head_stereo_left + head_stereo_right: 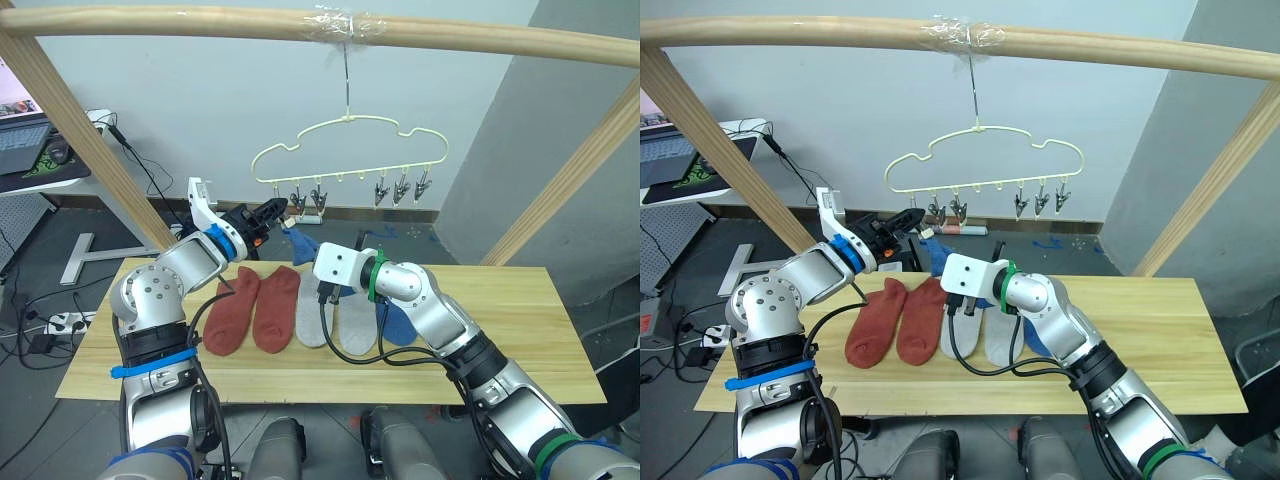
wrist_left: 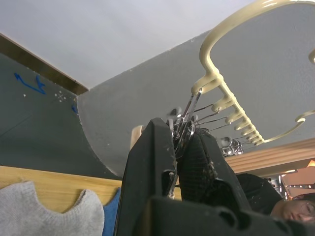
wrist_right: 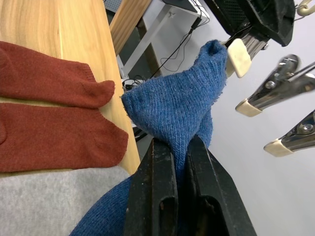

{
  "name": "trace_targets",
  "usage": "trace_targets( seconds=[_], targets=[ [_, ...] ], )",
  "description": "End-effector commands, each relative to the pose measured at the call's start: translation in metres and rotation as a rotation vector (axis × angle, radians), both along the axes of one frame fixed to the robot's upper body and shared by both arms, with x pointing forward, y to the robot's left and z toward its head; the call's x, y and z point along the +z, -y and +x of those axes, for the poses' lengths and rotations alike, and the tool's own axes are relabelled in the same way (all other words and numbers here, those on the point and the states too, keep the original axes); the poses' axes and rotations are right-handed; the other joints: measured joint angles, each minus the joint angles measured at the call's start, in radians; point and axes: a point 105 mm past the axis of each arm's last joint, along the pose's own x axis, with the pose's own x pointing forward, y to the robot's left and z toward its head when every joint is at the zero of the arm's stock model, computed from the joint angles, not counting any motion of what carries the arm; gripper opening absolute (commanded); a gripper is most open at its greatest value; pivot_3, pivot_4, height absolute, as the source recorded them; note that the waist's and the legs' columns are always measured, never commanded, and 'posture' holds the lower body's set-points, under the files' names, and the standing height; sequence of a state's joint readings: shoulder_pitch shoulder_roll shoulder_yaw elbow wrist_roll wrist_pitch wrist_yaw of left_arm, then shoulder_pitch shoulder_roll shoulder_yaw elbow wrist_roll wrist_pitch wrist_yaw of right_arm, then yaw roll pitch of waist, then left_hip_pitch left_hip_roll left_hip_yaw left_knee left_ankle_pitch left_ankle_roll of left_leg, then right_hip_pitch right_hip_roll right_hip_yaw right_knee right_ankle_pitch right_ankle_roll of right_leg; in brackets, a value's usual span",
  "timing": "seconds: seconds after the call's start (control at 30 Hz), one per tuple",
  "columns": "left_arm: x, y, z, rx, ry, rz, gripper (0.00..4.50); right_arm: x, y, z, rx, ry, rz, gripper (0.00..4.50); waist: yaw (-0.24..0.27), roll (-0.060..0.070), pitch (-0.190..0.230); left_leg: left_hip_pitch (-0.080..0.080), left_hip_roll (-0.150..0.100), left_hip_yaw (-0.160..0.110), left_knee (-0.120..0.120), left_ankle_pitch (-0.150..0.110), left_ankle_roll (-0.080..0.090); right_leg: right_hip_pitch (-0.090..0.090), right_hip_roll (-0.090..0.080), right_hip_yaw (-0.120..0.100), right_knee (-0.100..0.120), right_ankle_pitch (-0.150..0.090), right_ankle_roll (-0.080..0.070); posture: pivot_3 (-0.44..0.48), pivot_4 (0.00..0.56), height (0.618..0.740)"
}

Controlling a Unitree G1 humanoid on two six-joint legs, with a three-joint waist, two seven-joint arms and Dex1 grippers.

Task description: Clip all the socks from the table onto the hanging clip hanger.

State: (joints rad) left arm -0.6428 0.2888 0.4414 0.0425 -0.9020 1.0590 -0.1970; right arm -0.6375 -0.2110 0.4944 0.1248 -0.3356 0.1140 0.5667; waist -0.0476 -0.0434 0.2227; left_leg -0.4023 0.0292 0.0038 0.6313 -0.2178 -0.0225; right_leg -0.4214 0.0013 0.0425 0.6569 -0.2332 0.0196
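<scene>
Now right gripper (image 3: 173, 196) pinches limp blue sock (image 3: 177, 113) near its cuff; left gripper (image 2: 179, 152) squeezes end clip (image 2: 184, 120) of hanger (image 1: 350, 150); feed soft edge between clip tips

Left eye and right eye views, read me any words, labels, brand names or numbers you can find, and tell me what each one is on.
None can be read.
Laptop screen at the far left: shows content, too small to read.
Pale-yellow wire clip hanger, rust-red socks, light-wood table: no lettering visible.
</scene>
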Motion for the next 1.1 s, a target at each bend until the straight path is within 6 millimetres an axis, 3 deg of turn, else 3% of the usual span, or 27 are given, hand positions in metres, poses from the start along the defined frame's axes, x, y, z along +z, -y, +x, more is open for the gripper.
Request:
trace_targets(
  seconds=[0.03, 0.3, 1.1],
  targets=[
    [0.018, 0.001, -0.001, -0.004, 0.064, -0.012, 0.25, 0.012, -0.006, -0.005, 0.036, 0.053, 0.015, 0.03, 0.000, 0.000, 0.000, 0.000, 0.000, 0.000, 0.000, 0.000, 0.000, 0.000, 0.000, 0.000, 0.000, 0.000, 0.000, 0.001, 0.216, 0.740],
    [0.015, 0.002, -0.004, -0.008, 0.059, -0.010, 0.25, 0.027, -0.010, -0.003, 0.033, 0.097, 0.060, 0.03, 0.000, 0.000, 0.000, 0.000, 0.000, 0.000, 0.000, 0.000, 0.000, 0.000, 0.000, 0.000, 0.000, 0.000, 0.000, 0.003, 0.205, 0.740],
    [0.020, 0.003, -0.004, -0.016, 0.072, -0.016, 0.25, 0.030, -0.017, -0.005, 0.048, 0.121, 0.073, 0.03, 0.001, 0.000, 0.000, 0.000, 0.000, 0.000, -0.001, 0.001, -0.001, 0.000, -0.001, -0.001, 0.000, 0.000, 0.000, 0.005, 0.196, 0.740]
  ],
)
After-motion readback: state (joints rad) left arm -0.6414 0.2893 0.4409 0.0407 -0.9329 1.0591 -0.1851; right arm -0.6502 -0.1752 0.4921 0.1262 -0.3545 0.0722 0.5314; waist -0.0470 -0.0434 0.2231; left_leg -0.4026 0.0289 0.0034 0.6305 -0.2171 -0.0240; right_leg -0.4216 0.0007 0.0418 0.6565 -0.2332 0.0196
